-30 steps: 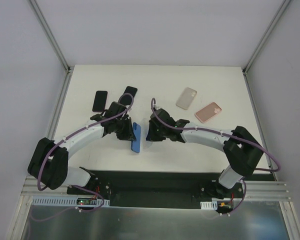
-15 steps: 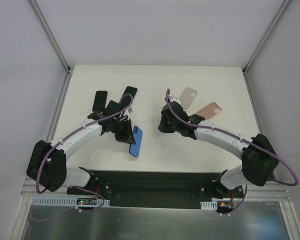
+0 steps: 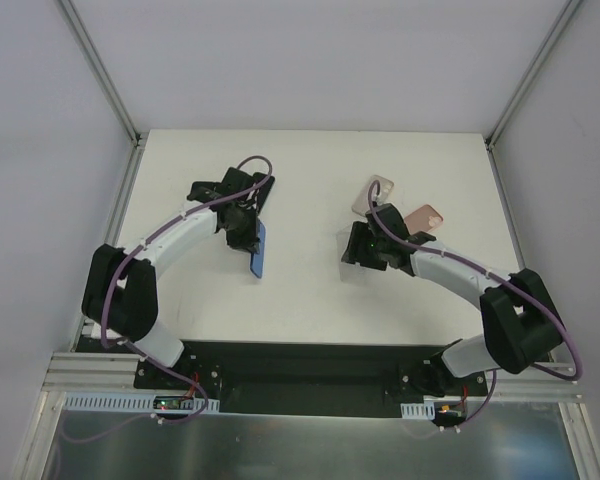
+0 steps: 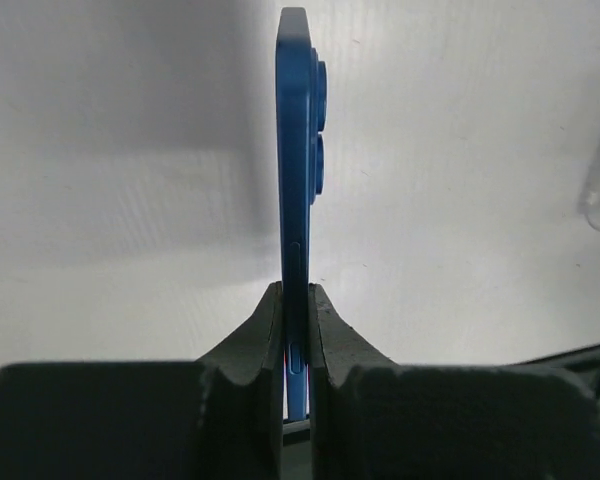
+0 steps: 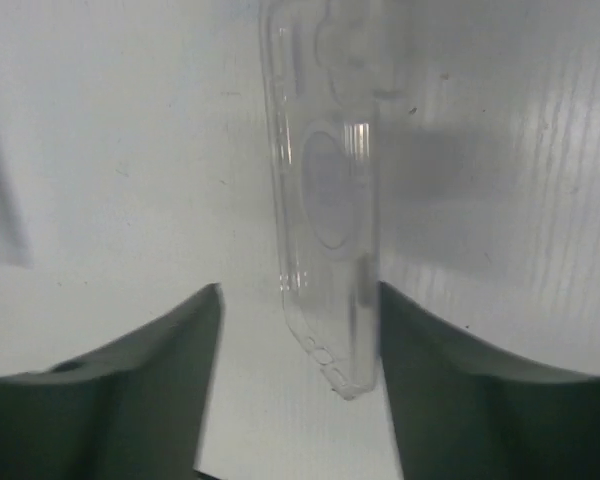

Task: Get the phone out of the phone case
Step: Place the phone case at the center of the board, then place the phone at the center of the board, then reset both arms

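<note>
This is a robotics lab test cell: a white table (image 3: 310, 300) is boxed in by plain pale panels (image 3: 310, 60), with aluminium posts (image 3: 100, 70) rising at its far corners. Along the near edge, a black base plate (image 3: 310, 365) and a slotted aluminium rail (image 3: 550, 380) carry two cabled arms (image 3: 175, 240).

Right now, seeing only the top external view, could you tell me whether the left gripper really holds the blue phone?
Observer: Yes. The left wrist view shows the left gripper shut on the blue phone, which is edge-on with no case around it.
Operator: Thank you. And where is the clear case? I can barely see it.
Observer: The right wrist view shows the clear case inside the open right gripper, not clamped.
</note>
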